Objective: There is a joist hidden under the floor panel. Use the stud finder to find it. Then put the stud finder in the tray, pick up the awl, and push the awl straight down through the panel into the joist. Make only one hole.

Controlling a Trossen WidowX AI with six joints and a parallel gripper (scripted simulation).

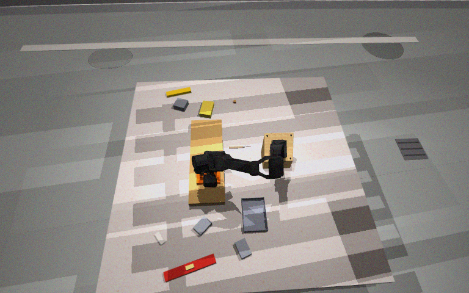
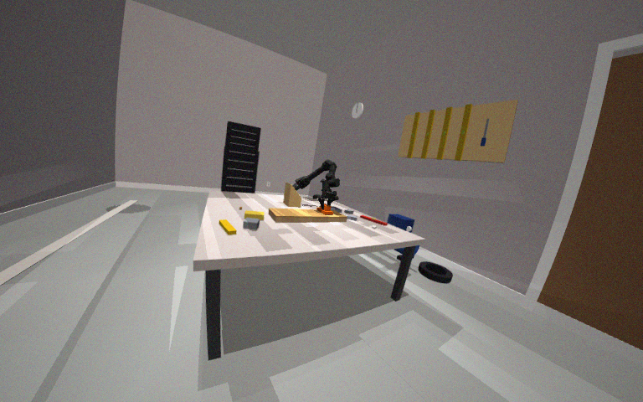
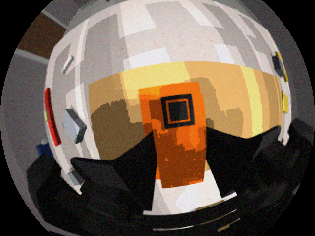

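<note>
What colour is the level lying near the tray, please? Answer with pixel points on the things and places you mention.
Red (image 1: 176, 273) (image 2: 373, 219) (image 3: 52, 118), best seen from the top.

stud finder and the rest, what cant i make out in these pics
- Underside of the stud finder: faces down in all views
- Joist: hidden under the floor panel
- Awl tip: too small, top view
- Lower ends of the gripper fingers: blurred into black, exterior view

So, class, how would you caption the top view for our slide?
Gripper clasping the orange stud finder over the wooden panel, awl and tray lying nearby.
</note>
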